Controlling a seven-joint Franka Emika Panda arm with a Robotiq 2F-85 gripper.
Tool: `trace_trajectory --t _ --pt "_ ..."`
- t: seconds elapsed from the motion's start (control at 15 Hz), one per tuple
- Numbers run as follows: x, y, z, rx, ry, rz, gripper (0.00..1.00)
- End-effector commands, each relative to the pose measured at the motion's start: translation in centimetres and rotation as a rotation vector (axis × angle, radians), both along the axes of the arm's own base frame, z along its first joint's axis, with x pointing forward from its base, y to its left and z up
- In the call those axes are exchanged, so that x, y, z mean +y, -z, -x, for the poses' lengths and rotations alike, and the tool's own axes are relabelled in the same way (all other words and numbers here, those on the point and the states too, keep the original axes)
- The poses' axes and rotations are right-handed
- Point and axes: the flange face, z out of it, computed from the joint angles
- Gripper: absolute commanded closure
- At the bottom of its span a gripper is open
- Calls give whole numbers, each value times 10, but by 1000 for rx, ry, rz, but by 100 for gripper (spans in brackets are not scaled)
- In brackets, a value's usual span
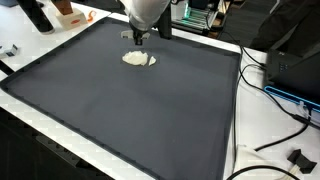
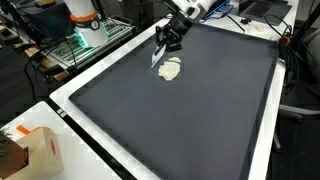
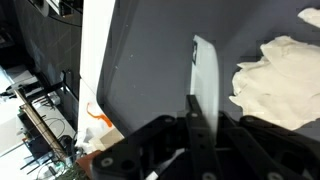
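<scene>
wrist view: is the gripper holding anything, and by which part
The gripper holds a thin white strip by one end. Its free end sticks out over the dark mat, beside the ragged white dough.

Arm: white links (image 1: 148, 8) enter from the top edge in both exterior views, reaching downward.
Wrist: dark (image 2: 178, 24), bent over, leaning at a slant rather than plumb.
Gripper: black (image 2: 164, 46), fingers aimed down, tips low.
Jaws: drawn close together, pinching a thin white strip (image 3: 205, 80) that juts out past the tips in the wrist view.
Fingers: dark (image 3: 190, 108), one on each side of the strip.
</scene>
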Motion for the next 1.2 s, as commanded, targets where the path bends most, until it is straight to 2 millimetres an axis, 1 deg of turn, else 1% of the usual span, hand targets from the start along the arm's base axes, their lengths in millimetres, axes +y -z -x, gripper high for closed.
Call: trace_trajectory --t 0.0,0.33,0.53,0.87,1.13 --pt "6 5 -5 34 -42 41 99" --pt "14 9 -8 56 -95 47 99" --pt "17 8 -10 60 -142 46 99" --pt "21 1 -11 66 -227 29 99" --pt "22 -6 -12 77 -280 -21 99"
